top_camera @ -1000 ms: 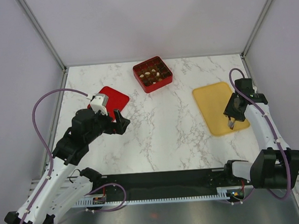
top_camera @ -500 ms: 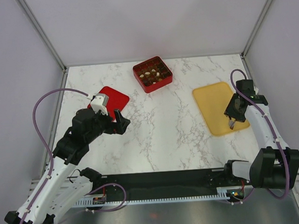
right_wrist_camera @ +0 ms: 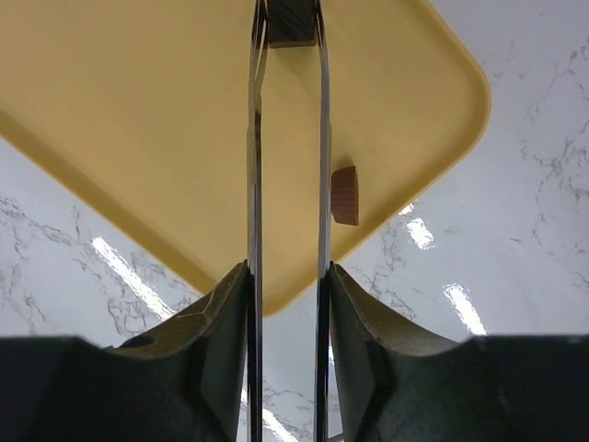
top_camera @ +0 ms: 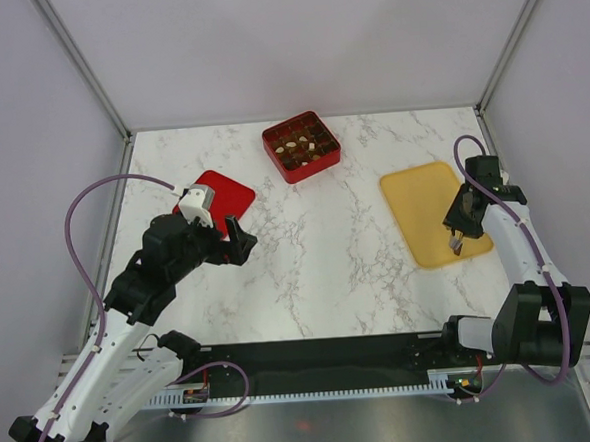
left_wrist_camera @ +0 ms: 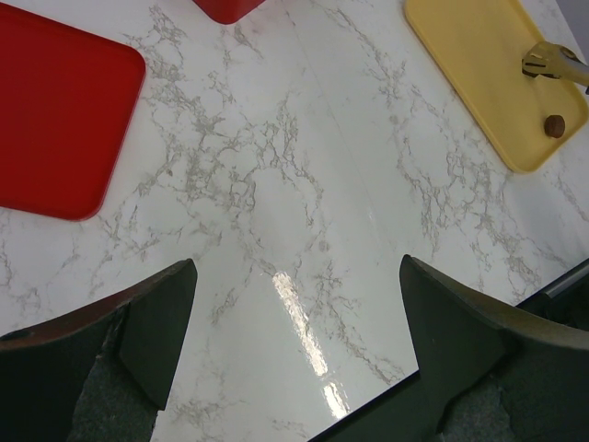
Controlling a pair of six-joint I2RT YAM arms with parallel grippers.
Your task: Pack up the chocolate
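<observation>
Close by tray (right_wrist_camera: 138, 110) edge: choc (right_wrist_camera: 344, 195).

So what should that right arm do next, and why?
Probably lift straight up: the tweezers in the right fingers appear to pinch a dark chocolate at the yellow tray, and the red box it belongs in sits across the table.

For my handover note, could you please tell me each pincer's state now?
Left pincer: open, empty.
Right pincer: shut on tweezers pinching a dark chocolate.

Wide table (top_camera: 327, 254) gap between red tray (top_camera: 231, 193), yellow tray (top_camera: 419, 208).
</observation>
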